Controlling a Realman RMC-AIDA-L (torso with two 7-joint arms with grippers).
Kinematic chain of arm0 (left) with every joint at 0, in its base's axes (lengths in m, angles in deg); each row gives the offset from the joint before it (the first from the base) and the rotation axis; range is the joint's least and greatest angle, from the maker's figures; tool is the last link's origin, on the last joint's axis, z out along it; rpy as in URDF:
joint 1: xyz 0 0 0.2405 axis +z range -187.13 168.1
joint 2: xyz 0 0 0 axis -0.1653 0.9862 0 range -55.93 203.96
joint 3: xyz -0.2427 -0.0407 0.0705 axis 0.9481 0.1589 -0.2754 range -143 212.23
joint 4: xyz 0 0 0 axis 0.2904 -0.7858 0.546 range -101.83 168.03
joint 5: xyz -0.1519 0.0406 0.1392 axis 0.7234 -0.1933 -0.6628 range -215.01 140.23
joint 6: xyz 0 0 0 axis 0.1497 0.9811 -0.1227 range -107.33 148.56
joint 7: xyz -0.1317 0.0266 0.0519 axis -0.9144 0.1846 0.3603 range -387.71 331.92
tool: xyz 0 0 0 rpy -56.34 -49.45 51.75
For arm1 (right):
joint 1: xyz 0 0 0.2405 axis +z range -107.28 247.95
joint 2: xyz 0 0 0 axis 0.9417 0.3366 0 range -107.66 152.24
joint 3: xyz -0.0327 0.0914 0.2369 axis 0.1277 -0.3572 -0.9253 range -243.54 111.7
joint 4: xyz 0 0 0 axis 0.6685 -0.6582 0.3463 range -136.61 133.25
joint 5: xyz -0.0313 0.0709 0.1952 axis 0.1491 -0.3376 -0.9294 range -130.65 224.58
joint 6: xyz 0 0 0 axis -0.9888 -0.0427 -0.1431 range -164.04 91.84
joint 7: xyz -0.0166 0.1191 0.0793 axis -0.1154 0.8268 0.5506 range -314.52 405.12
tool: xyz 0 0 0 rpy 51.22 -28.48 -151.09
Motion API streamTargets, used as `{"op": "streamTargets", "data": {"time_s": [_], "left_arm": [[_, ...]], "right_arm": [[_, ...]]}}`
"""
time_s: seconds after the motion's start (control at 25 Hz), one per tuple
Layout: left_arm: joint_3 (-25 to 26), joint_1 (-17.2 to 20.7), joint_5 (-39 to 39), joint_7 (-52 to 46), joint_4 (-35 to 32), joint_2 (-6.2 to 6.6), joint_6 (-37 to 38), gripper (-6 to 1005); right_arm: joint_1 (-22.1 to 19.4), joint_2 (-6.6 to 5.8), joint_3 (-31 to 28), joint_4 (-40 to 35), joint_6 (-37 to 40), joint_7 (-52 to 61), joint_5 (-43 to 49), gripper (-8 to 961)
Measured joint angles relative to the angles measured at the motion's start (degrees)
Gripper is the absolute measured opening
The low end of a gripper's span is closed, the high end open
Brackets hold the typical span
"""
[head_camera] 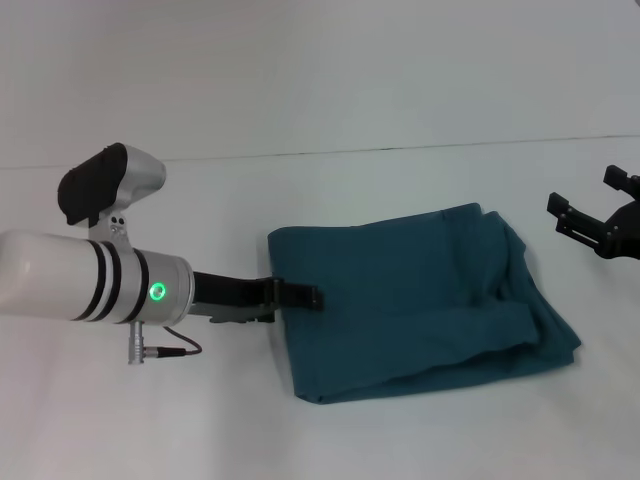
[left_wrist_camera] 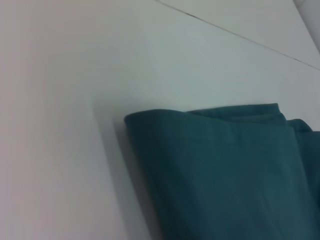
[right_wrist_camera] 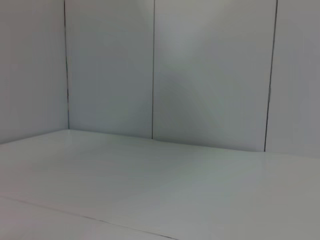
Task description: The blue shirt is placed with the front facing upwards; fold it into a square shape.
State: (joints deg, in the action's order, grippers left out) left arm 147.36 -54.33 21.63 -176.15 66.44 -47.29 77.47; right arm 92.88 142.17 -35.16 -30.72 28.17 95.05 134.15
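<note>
The blue shirt (head_camera: 420,300) lies folded into a rough rectangle on the white table, plain teal side up, its right side bunched in loose layers. No lettering shows. My left gripper (head_camera: 297,296) reaches in low from the left and its dark tip overlaps the shirt's left edge. The left wrist view shows the shirt (left_wrist_camera: 225,175) with a rounded folded corner resting flat on the table. My right gripper (head_camera: 592,200) hangs open to the right of the shirt, apart from it and holding nothing.
The white table (head_camera: 200,420) spreads all around the shirt, with a seam line (head_camera: 400,150) running across the back. The right wrist view shows only white wall panels (right_wrist_camera: 210,75) and the tabletop.
</note>
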Motion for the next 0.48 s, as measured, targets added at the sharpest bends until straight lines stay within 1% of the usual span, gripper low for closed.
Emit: {"op": "streamTargets", "data": {"time_s": [0.2,0.48], "left_arm": [[0.0,0.1,-0.1,0.0,-0.2,0.22,-0.4,771],[-0.3,-0.4,-0.1,0.0,-0.3,-0.57,-0.2,756]], "right_arm": [[0.3,0.00,-0.2,0.1,0.0,-0.1,0.0,947],[0.6,0.00,-0.4,0.1,0.0,-0.2,0.0,948]]}}
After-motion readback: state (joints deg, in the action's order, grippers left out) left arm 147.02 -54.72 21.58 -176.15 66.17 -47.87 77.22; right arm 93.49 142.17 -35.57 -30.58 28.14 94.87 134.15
